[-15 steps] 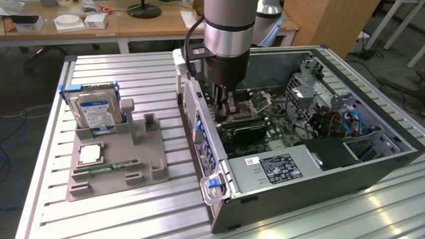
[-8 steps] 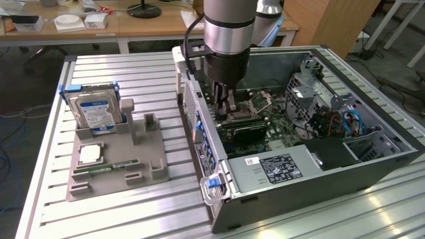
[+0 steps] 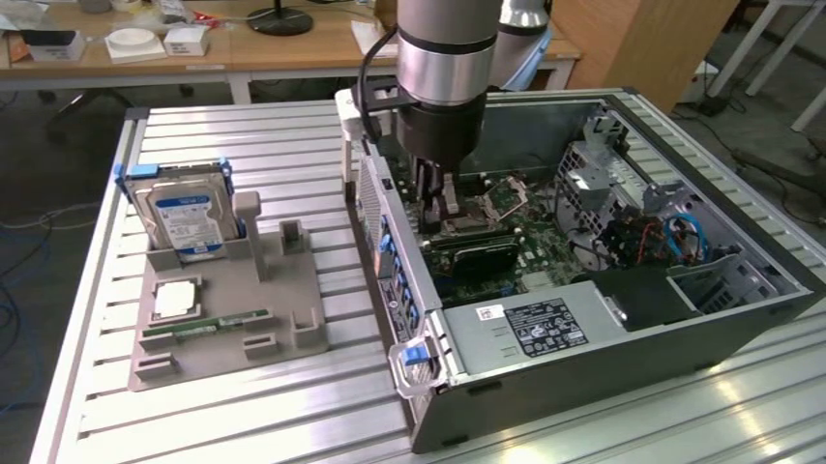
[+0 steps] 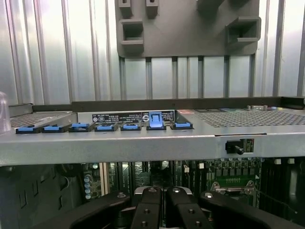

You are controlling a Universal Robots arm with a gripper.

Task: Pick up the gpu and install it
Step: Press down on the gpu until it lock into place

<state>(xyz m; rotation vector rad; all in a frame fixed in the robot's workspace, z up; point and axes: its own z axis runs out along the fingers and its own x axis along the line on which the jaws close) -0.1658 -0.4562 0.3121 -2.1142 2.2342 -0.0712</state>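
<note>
- Far off to the exterior view's left of the gripper point(image 3: 443, 215) point(image 4: 164, 210), the slatted metal table point(image 3: 258, 145) runs bare to its edge beyond the grey parts tray point(image 3: 278, 319) point(image 4: 190, 28).
- The tray holds a silver hard drive point(image 3: 188, 217) with a blue-white label standing upright at its back. A silver square chip point(image 3: 174, 300) and a narrow green memory stick point(image 3: 207, 327) lie flat nearer the front. The tray's upright posts closest to the case hold nothing.
- A strip of bare table separates the tray from the open computer case point(image 3: 387, 251), so the two stand apart.
- The case wall point(image 4: 143, 143) stands just beside the gripper, on the tray side. A row of blue clips point(image 4: 107, 127) lines it, and one clip point(image 4: 155, 119) stands raised above the others.
- The gripper hangs inside the case, low over the motherboard point(image 3: 543, 251), with its fingers point(image 4: 148, 210) pressed together and nothing visible between them.
- The gpu point(image 3: 475, 253) sits on the motherboard right under the gripper tips. Whether the tips touch it cannot be told.
- The processor socket point(image 3: 504, 198) lies near the gripper, to the exterior view's right.
- Further right, the drive cage and blue cables point(image 3: 678, 237) crowd the far side of the case.
- The power supply point(image 3: 543, 329) fills the case's front corner, well apart from the gripper.
</note>
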